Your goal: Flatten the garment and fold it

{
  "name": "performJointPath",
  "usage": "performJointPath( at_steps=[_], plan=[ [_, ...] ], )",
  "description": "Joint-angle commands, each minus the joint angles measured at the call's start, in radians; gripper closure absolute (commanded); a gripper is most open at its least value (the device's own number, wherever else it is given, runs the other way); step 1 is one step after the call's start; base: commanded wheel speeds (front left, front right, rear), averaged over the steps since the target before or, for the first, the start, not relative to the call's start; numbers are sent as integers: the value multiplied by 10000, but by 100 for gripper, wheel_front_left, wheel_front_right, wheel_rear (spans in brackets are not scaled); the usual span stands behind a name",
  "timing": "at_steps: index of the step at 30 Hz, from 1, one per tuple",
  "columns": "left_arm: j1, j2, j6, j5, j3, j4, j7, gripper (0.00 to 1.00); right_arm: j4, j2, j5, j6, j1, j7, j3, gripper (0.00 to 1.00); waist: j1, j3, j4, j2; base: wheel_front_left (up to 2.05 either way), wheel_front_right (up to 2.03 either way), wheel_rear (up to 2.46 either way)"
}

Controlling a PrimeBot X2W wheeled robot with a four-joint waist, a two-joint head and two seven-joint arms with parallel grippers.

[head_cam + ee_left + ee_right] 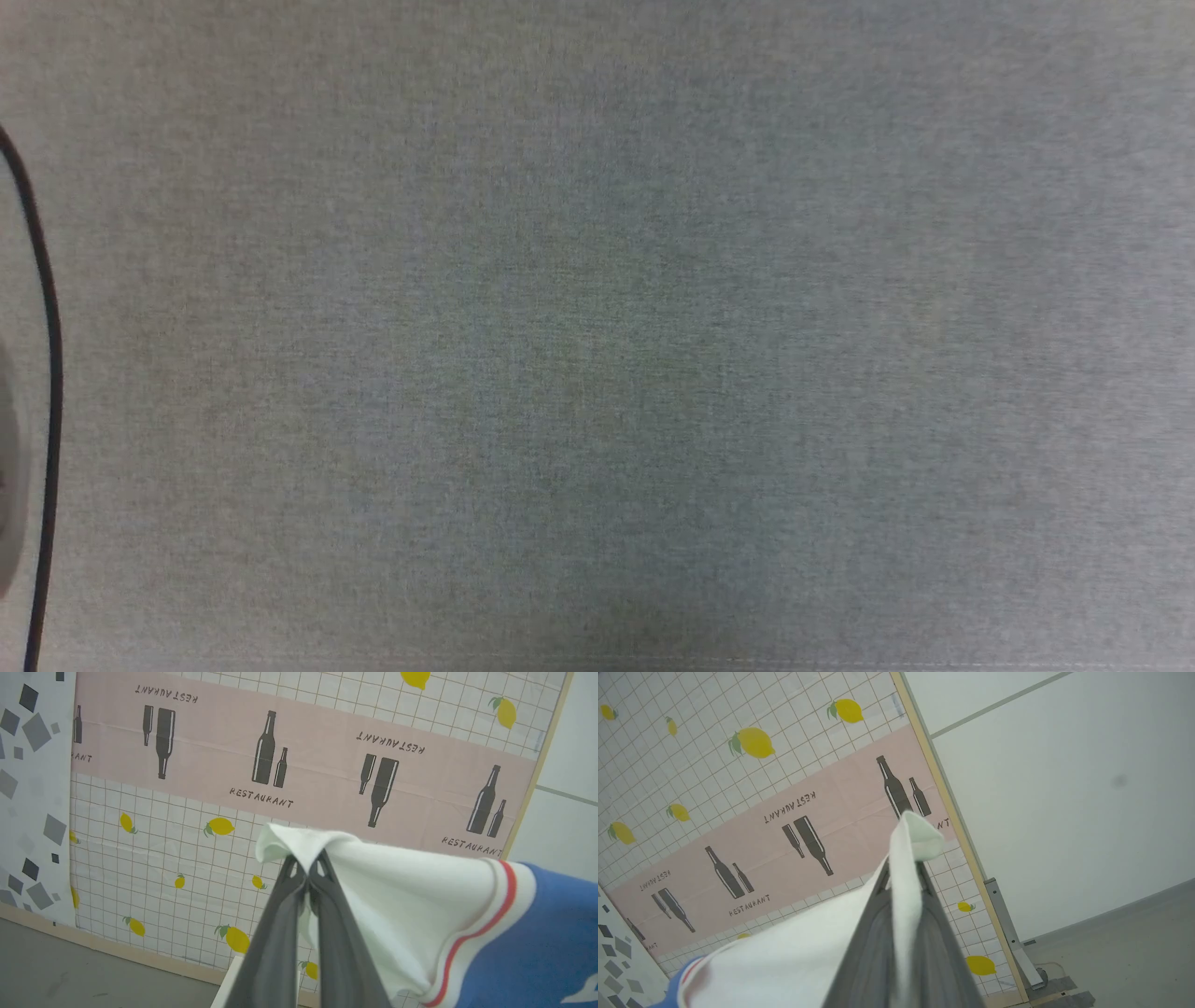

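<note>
Garment: the garment hangs in the air, strung between the two tools in front of a printed backdrop. In the left wrist view it runs from the tips toward 4 o'clock, in the right wrist view toward 8 o'clock.
Left tool: the left tool has its fingers pressed together on white cloth, seemingly a sleeve. A small peak of fabric pokes past the tips at 12 o'clock.
Right tool: the right tool is likewise clamped on a fold of white cloth, which curls over the tips.
Handling: likely light, soft and limp, so it drapes and sags wherever nothing holds it. It does not look fragile, though a shallow pinch could creep out.
Where to hold: edges and corners look best, such as sleeve ends or the hem, pinched deep enough to catch the seam.
Materials: matte white knit, a white trim band with a red stripe, and a royal-blue body with a scrap of white print.
Below: a grey woven surface with a fine, flat weave – a black cable runs along its 9 o'clock edge.
</note>
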Motion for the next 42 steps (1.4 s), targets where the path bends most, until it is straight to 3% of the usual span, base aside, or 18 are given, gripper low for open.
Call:
performJointPath(
  at_steps=[1, 5, 11, 16, 24, 26, 32, 39, 42],
  plan=[
    [152, -78, -111, -149, 89, 179, -197, 100, 55, -47, 73, -15, 31, -99, 4, 100, -2, 399, 237, 0, 0, 0, 0],
    [611, -408, -545, -445, 87, 691, -692, 100, 58, -46, 614, -15, 651, -176, 265, 100, -2, 376, 430, 0, 0, 0, 0],
    [1958, -933, -1096, -994, 77, 1069, -1394, 100, -764, -46, 2404, -15, 2771, -295, 708, 100, -2, -355, 701, 0, 0, 0, 0],
    [3810, -1373, -1282, -1378, -65, 714, -1674, 100, -2108, -46, 3461, -15, 5693, -268, 1245, 100, -2, -1516, 868, 0, 0, 0, 0],
    [8370, -1734, -1320, -1407, -496, -674, -1771, 100, -4241, -112, 3533, -15, 11417, -190, 2415, 100, -2, -3561, 965, 0, 0, 0, 0],
    [10158, -1910, -1086, -1272, -691, -1324, -1775, 100, -4777, -241, 2984, -15, 13271, -243, 2596, 100, -2, -4076, 939, 0, 0, 0, 0],
    [12872, -2112, -351, -1493, -680, -2198, -1424, 100, -5154, -176, 2117, -15, 15641, -163, 2362, 100, -2, -4840, 829, 0, 0, 0, 0],
    [14692, -1757, 874, -1527, -310, -3057, -704, 100, -5543, -550, 730, -15, 16993, 213, 2430, 100, -2, -5323, 692, 0, 0, 0, 0],
    [15039, -1460, 1343, -1106, -664, -3339, 45, 100, -5650, -748, 271, -15, 17177, 743, 2704, 100, -2, -5422, 678, 0, 0, 0, 0]
  ],
)
